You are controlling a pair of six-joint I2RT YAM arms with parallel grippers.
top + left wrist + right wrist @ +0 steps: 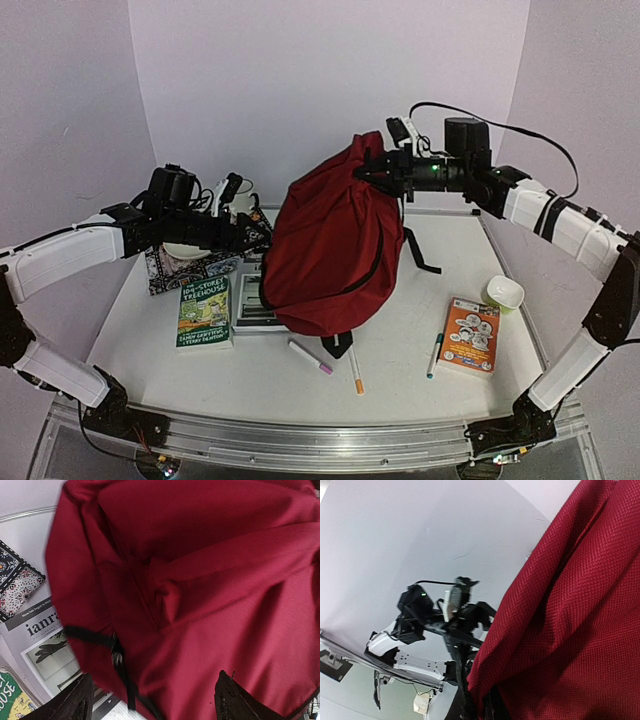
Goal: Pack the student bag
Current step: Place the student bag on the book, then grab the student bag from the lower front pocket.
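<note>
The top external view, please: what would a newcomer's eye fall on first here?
The big dark red student bag dominates the middle of the table, its top bunched and held up by the right hand. The left hand stands open at the bag's left side. A green book lies to the bag's left and an orange book to its right.

The left gripper is held spread wide. The right gripper is raised, clamped on the student bag.
</note>
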